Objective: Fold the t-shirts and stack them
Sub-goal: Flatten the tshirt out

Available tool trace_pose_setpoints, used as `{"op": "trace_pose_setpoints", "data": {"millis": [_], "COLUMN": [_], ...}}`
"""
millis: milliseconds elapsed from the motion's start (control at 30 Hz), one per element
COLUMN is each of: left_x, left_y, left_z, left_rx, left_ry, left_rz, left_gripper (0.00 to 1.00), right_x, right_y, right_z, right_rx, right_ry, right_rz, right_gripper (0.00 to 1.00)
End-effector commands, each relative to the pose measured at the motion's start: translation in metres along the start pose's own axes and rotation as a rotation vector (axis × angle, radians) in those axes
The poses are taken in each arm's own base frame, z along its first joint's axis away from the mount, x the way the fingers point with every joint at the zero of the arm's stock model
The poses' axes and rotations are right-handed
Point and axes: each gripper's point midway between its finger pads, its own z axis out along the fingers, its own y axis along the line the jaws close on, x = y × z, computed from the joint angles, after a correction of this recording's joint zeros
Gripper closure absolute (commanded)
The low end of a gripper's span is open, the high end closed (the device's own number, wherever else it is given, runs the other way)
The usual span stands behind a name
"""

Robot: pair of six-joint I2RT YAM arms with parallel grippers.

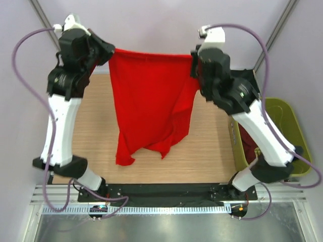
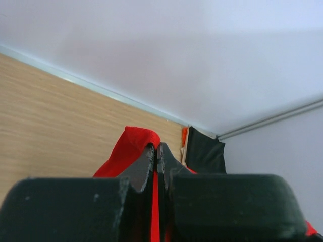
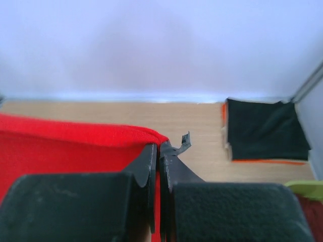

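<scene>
A bright red t-shirt (image 1: 151, 96) hangs stretched between my two grippers above the wooden table (image 1: 202, 161), and its lower end droops to the tabletop near the front. My left gripper (image 1: 112, 53) is shut on the shirt's top left corner; in the left wrist view red cloth (image 2: 132, 146) is pinched between the jaws of this gripper (image 2: 157, 149). My right gripper (image 1: 193, 61) is shut on the top right corner, and the red cloth (image 3: 65, 146) runs left from this gripper (image 3: 158, 147). A folded black t-shirt (image 3: 265, 128) lies flat at the table's far right corner. Dark maroon cloth (image 1: 250, 141) lies in the basket.
An olive-green plastic basket (image 1: 295, 126) stands on the table's right side beside the right arm. An orange layer (image 3: 262, 162) shows under the folded black shirt. A pale wall (image 3: 161, 45) rises close behind the table. Metal frame posts (image 1: 277, 30) stand at the back corners.
</scene>
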Motion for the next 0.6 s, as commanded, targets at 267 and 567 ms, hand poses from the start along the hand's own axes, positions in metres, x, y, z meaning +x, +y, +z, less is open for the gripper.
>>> {"op": "trace_pose_setpoints", "data": {"millis": [267, 567], "left_x": [-0.069, 0.062], "left_y": [-0.032, 0.161], "left_z": [0.014, 0.025], "left_rx": [0.246, -0.204], "left_ry": [-0.126, 0.103], "left_rz": [-0.140, -0.041], "left_gripper": [1.00, 1.00], "right_x": [-0.100, 0.101], "right_y": [-0.009, 0.087], "right_z": [-0.052, -0.062], "right_rx": [-0.268, -0.665], "right_ry": [-0.164, 0.308], "right_rz": [0.154, 0.240], "right_gripper": [0.99, 0.99]}}
